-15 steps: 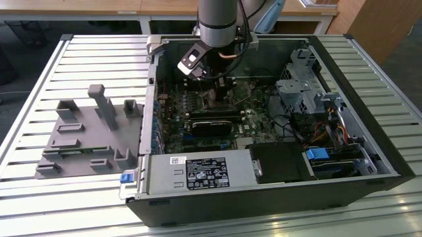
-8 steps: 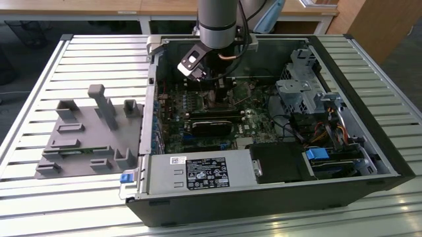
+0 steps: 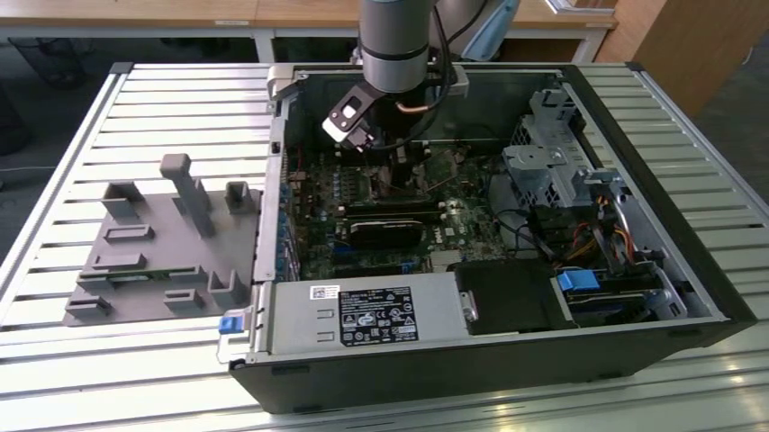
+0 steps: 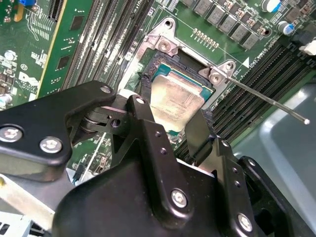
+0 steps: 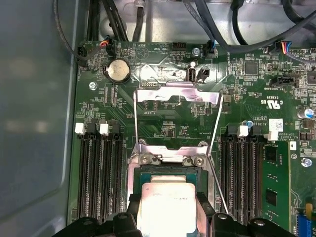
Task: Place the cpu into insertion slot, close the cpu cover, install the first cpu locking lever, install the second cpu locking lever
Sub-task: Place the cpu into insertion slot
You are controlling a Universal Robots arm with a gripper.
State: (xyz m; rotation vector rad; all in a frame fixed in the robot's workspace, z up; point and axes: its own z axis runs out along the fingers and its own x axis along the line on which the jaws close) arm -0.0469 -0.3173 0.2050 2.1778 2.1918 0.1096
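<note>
Slatted aluminium forms the table (image 3: 180, 90), with pale wooden desks (image 3: 144, 11) lined up behind it and dark floor past its edges. At the exterior view's left stands one grey plastic fixture (image 3: 157, 243) with several upright posts. Just beside it lies one open computer case (image 3: 481, 378), black-walled, its green motherboard (image 3: 469, 211) facing up. One silver power supply (image 3: 360, 315) fills the case's near corner. Two blue tabs show: one blue tab (image 3: 234, 322) at the supply's outer end, another blue tab (image 3: 579, 279) toward the exterior view's right. One grey arm (image 3: 394, 45) reaches down from above into the far part of the case, and one metal drive cage (image 3: 547, 166) stands at the exterior view's right.

Both wrist views show one cpu (image 5: 165, 207) (image 4: 175, 98), dull silver, lying within the frame of the socket (image 5: 132, 168) — whether it is fully seated cannot be told. The black jaws are clamped on it, one against each of two opposite edges. One cpu cover (image 5: 177, 95), a thin silvery frame with a window, stands swung open on its hinge, the board visible through it. Two levers are up, unlatched: one wire lever (image 5: 135, 118) along one side of the cover and the other wire lever (image 5: 216, 133) along the opposite side. In the second wrist view a long wire lever (image 4: 266, 98) juts away from the socket. Two banks of memory slots (image 5: 98, 177) flank the socket, and one coin cell (image 5: 118, 70) sits beyond the cover.
</note>
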